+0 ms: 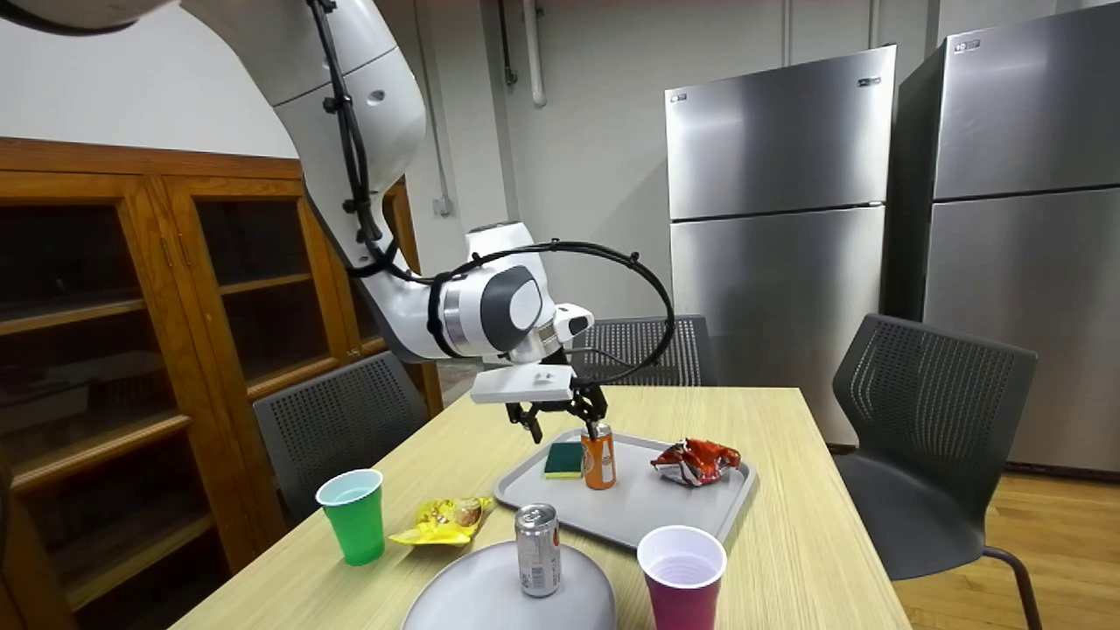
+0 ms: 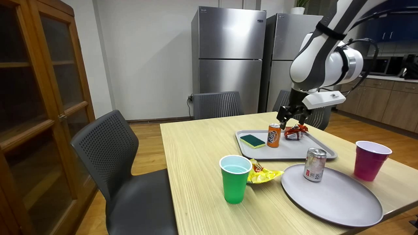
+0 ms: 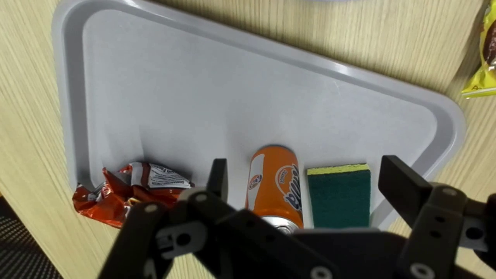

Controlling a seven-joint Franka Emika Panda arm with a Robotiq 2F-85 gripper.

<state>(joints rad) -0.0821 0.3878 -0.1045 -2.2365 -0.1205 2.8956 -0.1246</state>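
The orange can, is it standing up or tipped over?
Standing up: in both exterior views, the orange can is upright on the gray tray, with its silver top uppermost.

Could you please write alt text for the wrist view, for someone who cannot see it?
An open claw hangs above a gray tray, with an orange can and a green-and-yellow sponge showing between its jaws. A crumpled red bag lies at left; a yellow wrapper shows at the right edge.

The orange soda can (image 3: 273, 182) stands upright on the grey tray (image 3: 213, 97), silver top uppermost, white markings on its side, just beside a sponge (image 3: 340, 197) lying green face up.
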